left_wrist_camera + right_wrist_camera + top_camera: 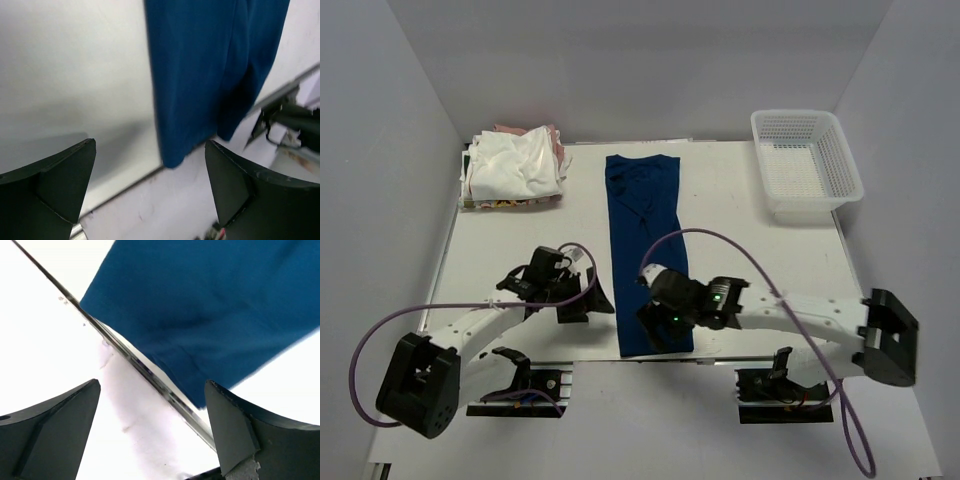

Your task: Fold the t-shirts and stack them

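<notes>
A navy blue t-shirt (pixel 642 230) lies folded into a long narrow strip down the middle of the table, its near end hanging at the front edge. My left gripper (pixel 587 305) stands open just left of that near end, nothing between its fingers (pixel 60 185). In the left wrist view the navy t-shirt (pixel 200 75) sits ahead and slightly right of the open left gripper (pixel 150 190). My right gripper (pixel 655 330) hovers open over the strip's near end. The right wrist view has the navy t-shirt (pixel 210 305) beyond the open, empty right gripper (pixel 150 432). White and pink t-shirts (pixel 515 165) are piled at the back left.
A white plastic mesh basket (pixel 805 160) stands at the back right corner. The table's metal front edge (pixel 150 375) runs diagonally under the right gripper. The arm bases and purple cables (pixel 760 270) fill the near side. Grey walls close in the table.
</notes>
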Available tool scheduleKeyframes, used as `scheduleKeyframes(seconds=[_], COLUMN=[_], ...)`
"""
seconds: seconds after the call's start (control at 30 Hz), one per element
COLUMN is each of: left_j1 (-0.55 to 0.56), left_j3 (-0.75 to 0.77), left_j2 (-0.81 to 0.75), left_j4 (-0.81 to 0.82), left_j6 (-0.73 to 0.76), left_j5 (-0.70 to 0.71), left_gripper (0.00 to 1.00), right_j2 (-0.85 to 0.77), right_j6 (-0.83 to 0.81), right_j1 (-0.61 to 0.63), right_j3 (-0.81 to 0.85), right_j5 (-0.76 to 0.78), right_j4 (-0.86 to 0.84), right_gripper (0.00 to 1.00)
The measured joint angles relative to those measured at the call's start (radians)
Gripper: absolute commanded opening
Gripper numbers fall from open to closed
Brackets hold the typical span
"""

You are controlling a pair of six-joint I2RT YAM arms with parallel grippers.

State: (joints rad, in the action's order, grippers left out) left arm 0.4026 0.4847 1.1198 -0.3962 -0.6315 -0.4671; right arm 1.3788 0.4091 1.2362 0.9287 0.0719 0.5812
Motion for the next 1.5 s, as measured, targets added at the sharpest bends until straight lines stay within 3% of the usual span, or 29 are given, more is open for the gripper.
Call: scheduleKeyframes(seconds=[0.13,0.33,0.43,0.5,0.7,0.93,1.0,1.03,1.07,1.13,1.4,1.47,1.5], left_j1=[0.057,0.193,0.27,0.329,0.443,0.471,0.476,0.481,0.483,0.488,0.511,0.514,0.516], left_j3=[-0.065,-0.092,-0.066,-0.024,0.044,0.052,0.055,0.055,0.055,0.055,0.021,0.011,0.007], left_j2=[-0.055,-0.002,0.077,0.153,0.288,0.331,0.346,0.354,0.359,0.367,0.315,0.303,0.298], left_j4=[-0.006,0.017,0.039,0.049,0.06,0.089,0.104,0.113,0.116,0.125,0.143,0.15,0.154], left_j6=[-0.035,-0.105,-0.141,-0.156,-0.205,-0.265,-0.276,-0.281,-0.288,-0.299,-0.348,-0.36,-0.365], left_j5=[-0.069,-0.104,-0.122,-0.119,-0.093,-0.065,-0.068,-0.068,-0.063,-0.061,-0.012,-0.002,0.002], left_gripper=[1.0,0.96,0.89,0.79,0.53,0.42,0.33,0.17,0.09,0.0,0.0,0.0,0.0], right_j2=[-0.199,-0.398,-0.395,-0.356,-0.244,-0.219,-0.203,-0.192,-0.183,-0.182,-0.407,-0.484,-0.528], right_j6=[0.082,0.214,0.237,0.241,0.272,0.291,0.292,0.294,0.295,0.31,0.41,0.451,0.473], right_j1=[-0.035,-0.084,-0.113,-0.126,-0.162,-0.197,-0.201,-0.203,-0.204,-0.208,-0.221,-0.222,-0.225], right_j3=[-0.119,-0.301,-0.335,-0.338,-0.37,-0.429,-0.43,-0.43,-0.43,-0.433,-0.536,-0.56,-0.566], right_j5=[0.023,0.084,0.098,0.096,0.065,-0.015,-0.05,-0.066,-0.078,-0.087,-0.095,-0.097,-0.1], right_j4=[-0.007,0.023,-0.005,-0.032,-0.145,-0.222,-0.246,-0.254,-0.265,-0.264,-0.13,-0.089,-0.067], right_gripper=[0.9,0.78,0.74,0.72,0.52,0.39,0.25,0.18,0.0,0.0,0.0,0.12,0.25])
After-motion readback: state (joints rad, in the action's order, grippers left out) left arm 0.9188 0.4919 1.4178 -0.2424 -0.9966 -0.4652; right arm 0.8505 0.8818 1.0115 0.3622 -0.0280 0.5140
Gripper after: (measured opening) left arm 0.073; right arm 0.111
